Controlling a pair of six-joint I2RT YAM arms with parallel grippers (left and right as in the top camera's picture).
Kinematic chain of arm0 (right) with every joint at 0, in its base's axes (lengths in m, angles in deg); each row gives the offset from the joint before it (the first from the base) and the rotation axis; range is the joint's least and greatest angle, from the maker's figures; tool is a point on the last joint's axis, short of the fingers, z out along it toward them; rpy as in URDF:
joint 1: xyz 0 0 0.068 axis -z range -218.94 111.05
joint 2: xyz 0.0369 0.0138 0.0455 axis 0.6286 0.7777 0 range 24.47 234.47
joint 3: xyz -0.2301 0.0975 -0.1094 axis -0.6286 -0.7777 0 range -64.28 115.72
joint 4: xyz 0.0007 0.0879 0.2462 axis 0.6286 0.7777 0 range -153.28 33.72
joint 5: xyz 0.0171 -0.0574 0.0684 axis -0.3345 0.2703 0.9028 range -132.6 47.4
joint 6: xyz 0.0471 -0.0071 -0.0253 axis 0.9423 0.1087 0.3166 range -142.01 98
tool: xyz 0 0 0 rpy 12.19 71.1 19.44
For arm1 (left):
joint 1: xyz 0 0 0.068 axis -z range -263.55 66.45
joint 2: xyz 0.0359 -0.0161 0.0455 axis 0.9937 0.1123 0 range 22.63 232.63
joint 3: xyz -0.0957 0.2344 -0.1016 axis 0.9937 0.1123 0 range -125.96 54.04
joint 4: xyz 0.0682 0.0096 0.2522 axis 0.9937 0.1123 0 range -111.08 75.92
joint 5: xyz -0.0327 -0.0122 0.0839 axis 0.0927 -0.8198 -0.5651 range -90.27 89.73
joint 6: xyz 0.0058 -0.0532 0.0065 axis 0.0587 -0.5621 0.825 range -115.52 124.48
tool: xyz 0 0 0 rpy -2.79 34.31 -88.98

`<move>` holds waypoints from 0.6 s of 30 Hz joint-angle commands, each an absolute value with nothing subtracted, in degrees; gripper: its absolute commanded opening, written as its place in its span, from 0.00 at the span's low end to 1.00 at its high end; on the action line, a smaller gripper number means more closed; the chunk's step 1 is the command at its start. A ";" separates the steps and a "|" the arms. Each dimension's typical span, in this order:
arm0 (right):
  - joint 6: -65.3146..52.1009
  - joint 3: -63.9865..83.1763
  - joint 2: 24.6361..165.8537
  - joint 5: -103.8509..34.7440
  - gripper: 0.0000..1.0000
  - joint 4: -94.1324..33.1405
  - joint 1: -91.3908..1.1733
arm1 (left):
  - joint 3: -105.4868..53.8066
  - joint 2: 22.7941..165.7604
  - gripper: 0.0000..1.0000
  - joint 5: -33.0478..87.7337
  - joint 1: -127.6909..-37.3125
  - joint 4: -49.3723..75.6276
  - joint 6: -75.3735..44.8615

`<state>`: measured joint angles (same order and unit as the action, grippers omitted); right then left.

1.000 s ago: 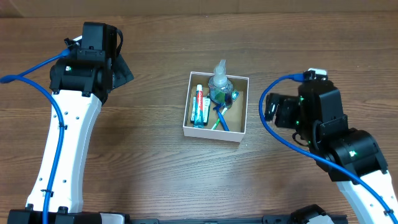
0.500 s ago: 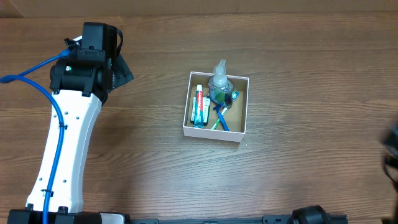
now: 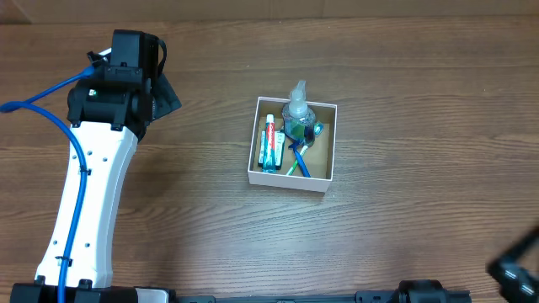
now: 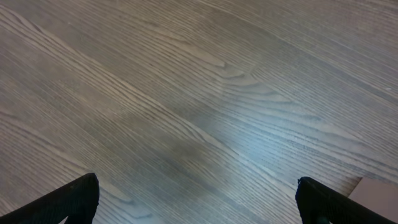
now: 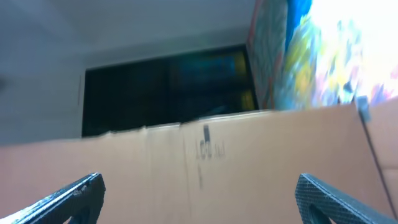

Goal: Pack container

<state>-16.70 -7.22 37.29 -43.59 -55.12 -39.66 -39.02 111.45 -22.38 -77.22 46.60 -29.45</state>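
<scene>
The container (image 3: 286, 180), a shallow square box with white walls and a brown inside, sits mid-table in the overhead view. It holds a toothpaste tube (image 3: 269, 143), a small clear bottle with green liquid (image 3: 297, 116) and a blue toothbrush (image 3: 301, 162). My left gripper (image 3: 166, 97) is far to its left; in the left wrist view it (image 4: 199, 202) is open and empty over bare wood. My right gripper (image 5: 199, 196) is open and empty, facing a blurred cardboard wall. Only a dark blurred part of the right arm (image 3: 515, 268) shows overhead, at the bottom right.
The wooden table (image 3: 396, 219) surrounds the box. In the right wrist view a brown cardboard wall (image 5: 205, 168) stands under a dark opening (image 5: 161, 93), with bright coloured things (image 5: 323, 56) at the upper right. A pale corner (image 4: 379, 194) shows at the lower right of the left wrist view.
The right arm has swung away from the box's right side to the bottom right edge, almost out of the overhead view. The left arm and the box have not moved.
</scene>
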 commanded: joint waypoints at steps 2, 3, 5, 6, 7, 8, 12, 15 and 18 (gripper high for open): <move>-17.58 -20.12 31.35 -39.26 1.00 -57.37 -39.24 | -39.46 111.12 1.00 -22.49 -77.16 46.40 -28.32; -17.47 -22.48 30.03 -38.94 1.00 -57.65 -39.24 | -39.46 111.12 1.00 -22.49 -77.16 46.40 -28.32; -17.43 -26.85 27.70 -38.37 1.00 -57.85 -39.24 | -39.46 111.12 1.00 -22.49 -77.16 46.40 -28.32; -17.34 -29.34 26.56 -38.35 1.00 -57.87 -39.24 | -39.46 111.12 1.00 -22.49 -77.16 46.40 -28.32; -17.34 -31.62 25.75 -38.28 1.00 -57.83 -39.24 | -39.46 111.12 1.00 -22.49 -77.16 46.40 -28.32; -17.34 -32.88 25.38 -38.08 1.00 -57.85 -39.24 | -39.46 111.12 1.00 -22.49 -77.16 46.40 -28.32; -17.36 -38.68 24.70 -37.95 1.00 -57.92 -39.24 | -39.46 111.12 1.00 -22.49 -77.16 46.40 -28.32; -17.36 -42.79 24.70 -37.95 1.00 -57.89 -39.24 | -39.46 111.12 1.00 -22.49 -77.16 46.40 -28.32; -17.38 -45.63 24.70 -37.97 1.00 -58.00 -39.24 | -39.46 111.12 1.00 -22.49 -77.16 46.40 -28.32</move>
